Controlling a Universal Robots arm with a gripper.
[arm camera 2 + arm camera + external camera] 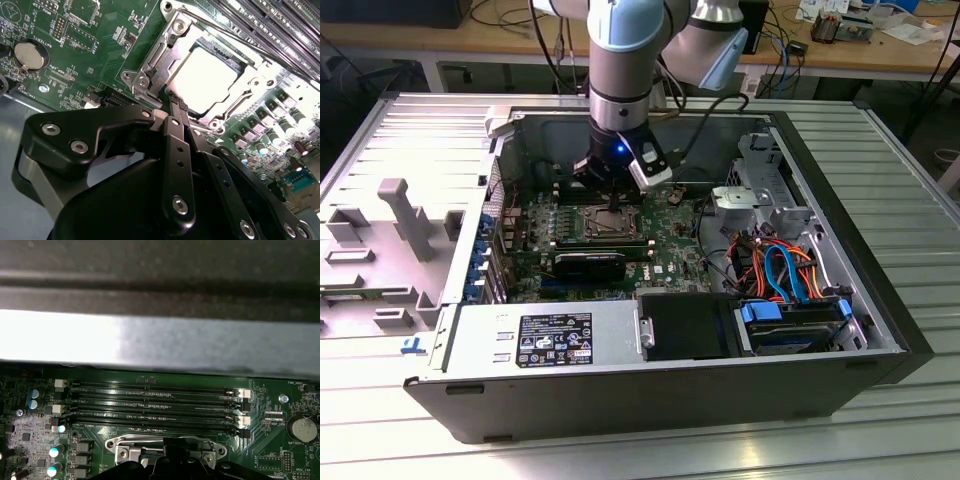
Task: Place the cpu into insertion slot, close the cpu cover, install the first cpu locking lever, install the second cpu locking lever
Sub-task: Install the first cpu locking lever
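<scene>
While cpu (202, 82) sits seated, tool (176, 103) touches cpu cover (155, 60)

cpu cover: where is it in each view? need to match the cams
Exterior view: cpu cover lies mid-motherboard, straight below the tool.
Second wrist view: cpu cover frames the bright cpu, just past the tool tips.
First wrist view: cpu cover edge sits between the memory slots and the tool.
Shared landmark: the memory slots beside the socket.
</scene>
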